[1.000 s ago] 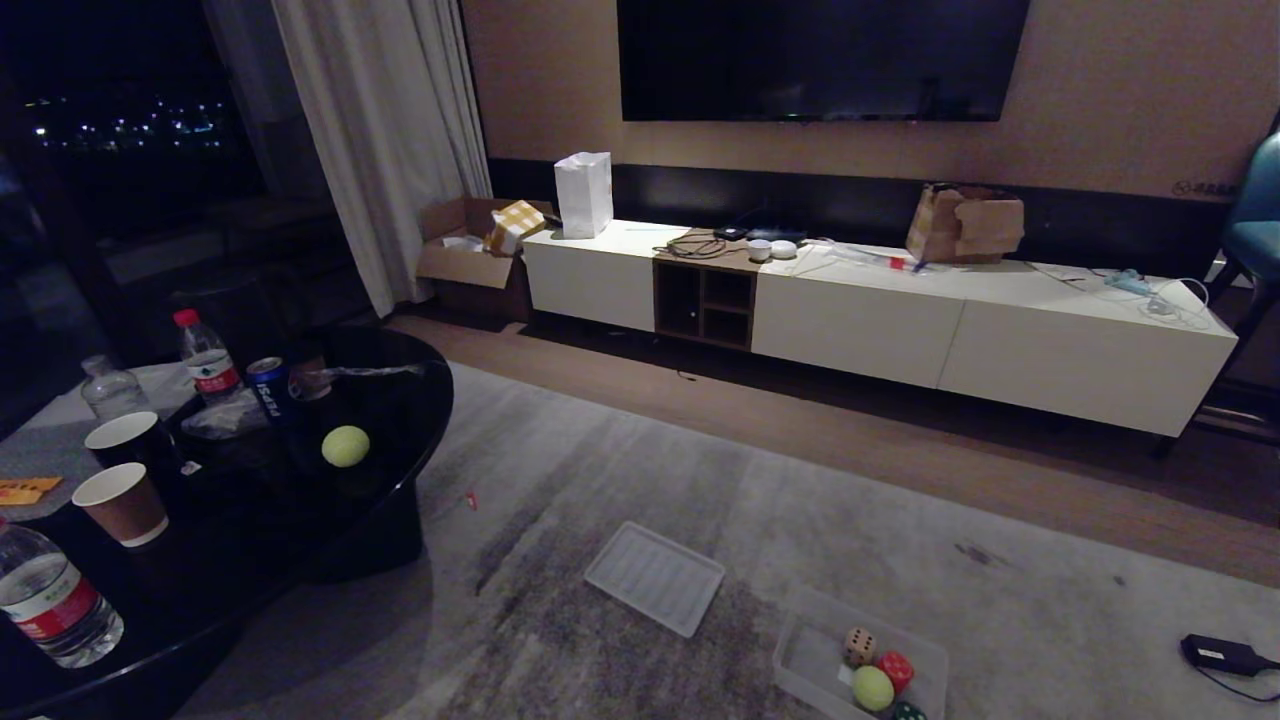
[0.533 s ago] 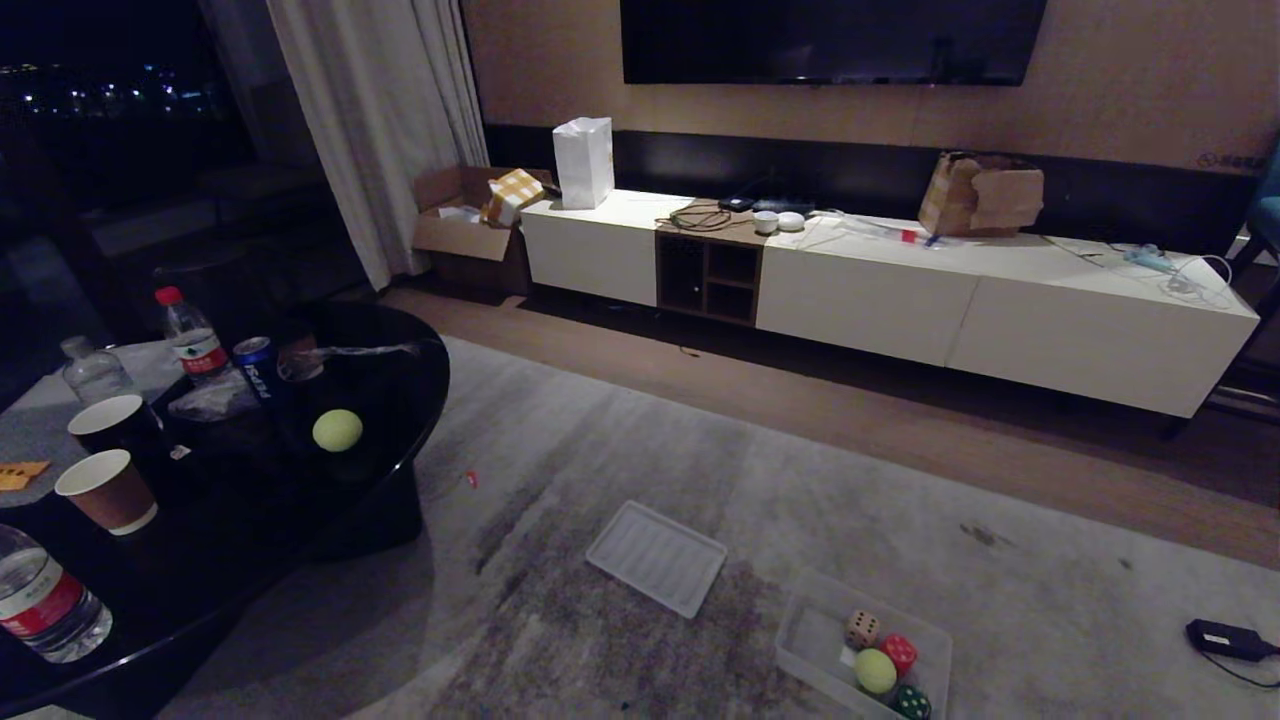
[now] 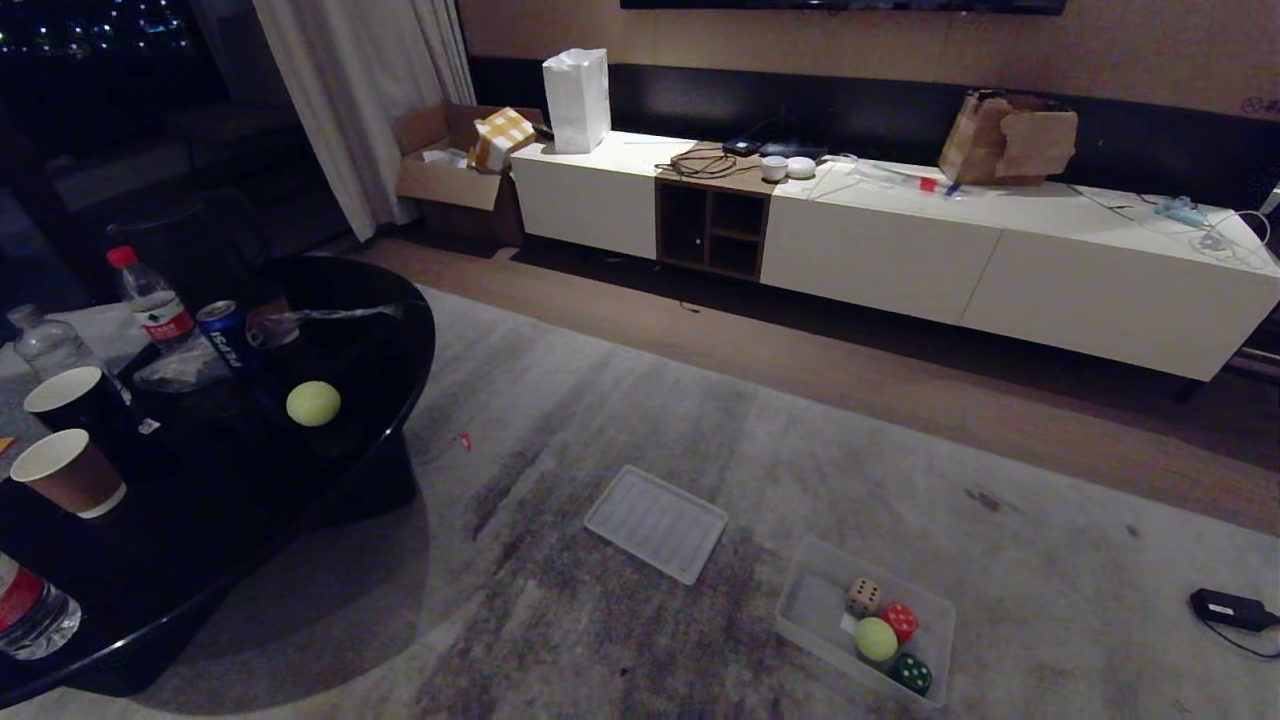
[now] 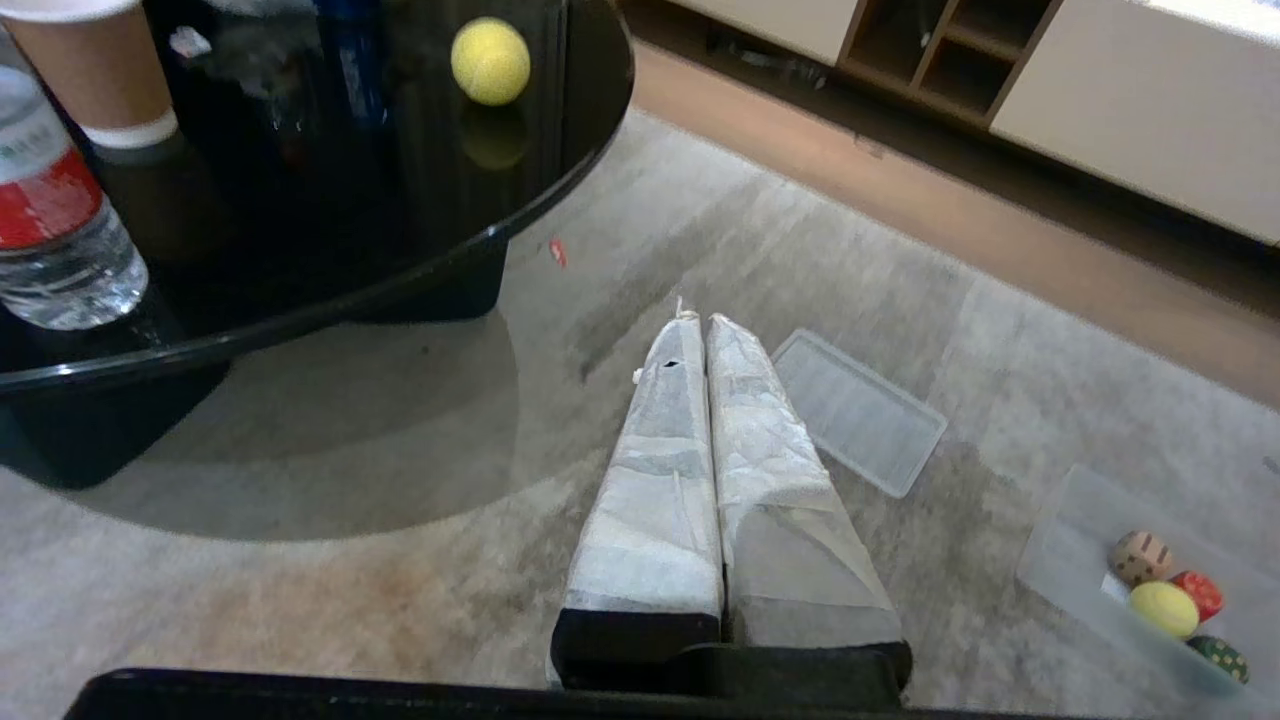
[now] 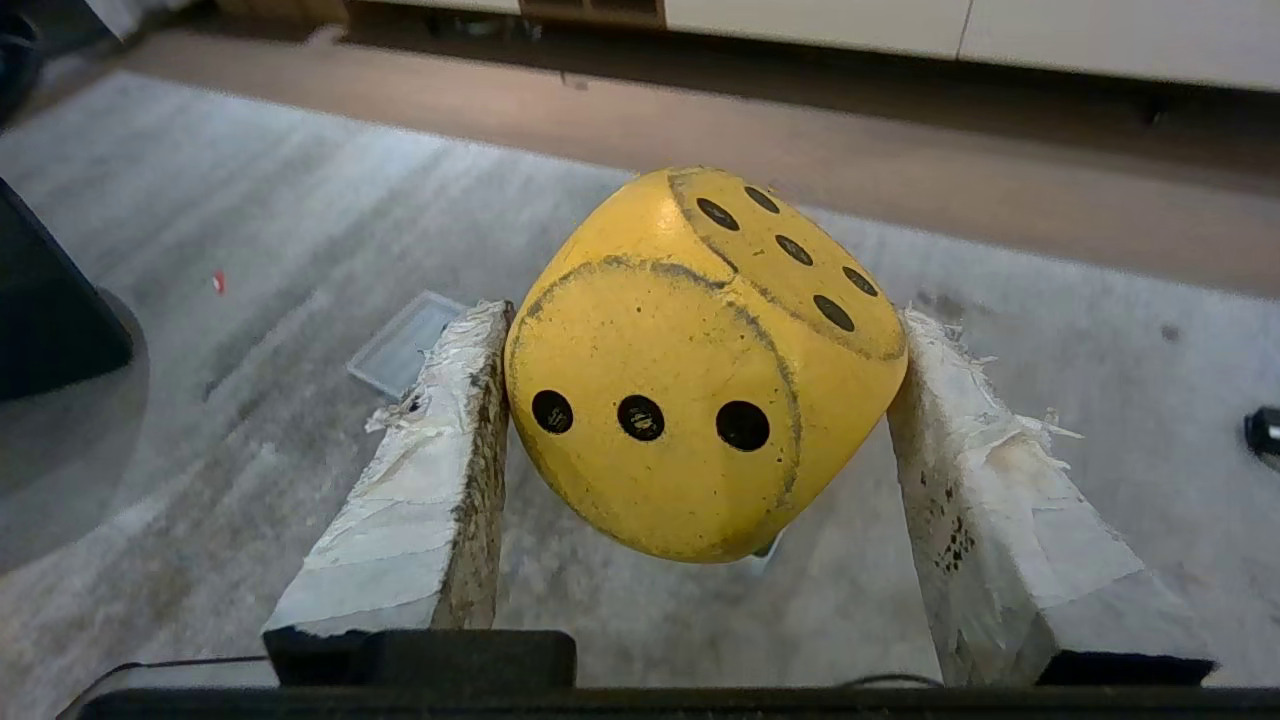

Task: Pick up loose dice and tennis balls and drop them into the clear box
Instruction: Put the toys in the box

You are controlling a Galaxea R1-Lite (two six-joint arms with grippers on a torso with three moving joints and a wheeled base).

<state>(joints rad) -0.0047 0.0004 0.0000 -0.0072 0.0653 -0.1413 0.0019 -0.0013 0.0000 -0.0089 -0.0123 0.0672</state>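
Yellow die (image 5: 705,365) between right gripper (image 5: 700,400) fingers

Neither arm is showing in the head view. The right gripper (image 5: 700,330) is clamping the yellow die (image 5: 700,370) between its two tape-wrapped fingers (image 5: 430,480), one finger pressing each side of the die, three-pip face turned toward the wrist, die hanging clear above the rug (image 5: 200,250). The left gripper (image 4: 700,330) is holding nothing, its taped fingers (image 4: 660,450) lying pressed together along their length, pointing out over the rug.
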